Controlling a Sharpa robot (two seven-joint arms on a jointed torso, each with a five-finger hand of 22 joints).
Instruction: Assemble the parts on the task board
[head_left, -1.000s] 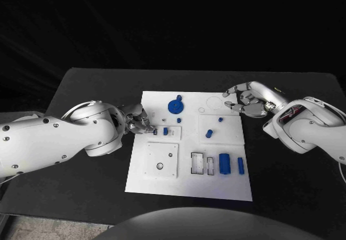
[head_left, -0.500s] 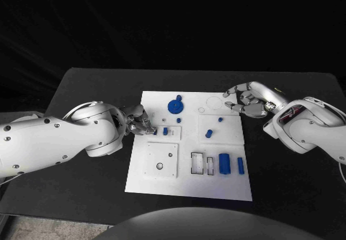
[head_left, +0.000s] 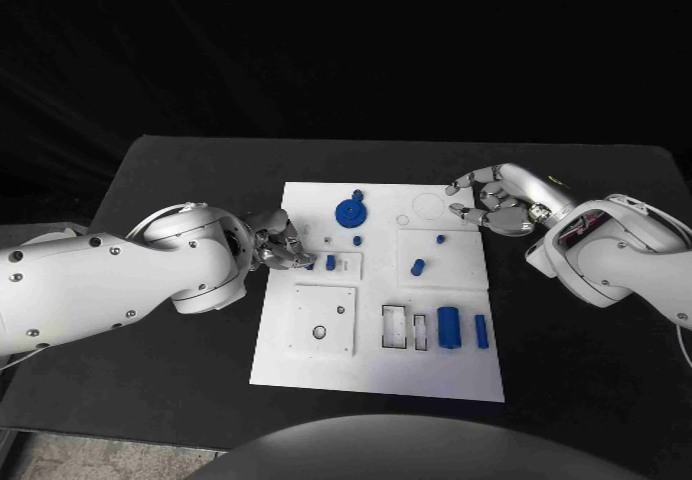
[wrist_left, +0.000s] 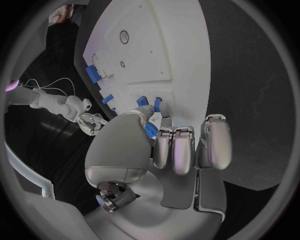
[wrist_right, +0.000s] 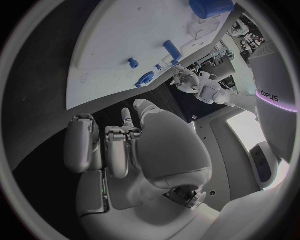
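Black table (head_left: 173, 180) seen w/ task board (head_left: 378, 375) centred. Left hand (head_left: 281, 245) at board's left edge, small blue part (wrist_left: 150, 129) pinched. Right hand (head_left: 490, 203) held curled, nothing in it, at board's far right corner. Several parts (head_left: 450, 326) left loose; assembly judged early.

One white task board (head_left: 378, 375) lies on one black table (head_left: 173, 380). On the board I count nine blue parts: one large round piece (head_left: 351, 213) at the far side, six small parts, and two cylinders lying flat near the right.
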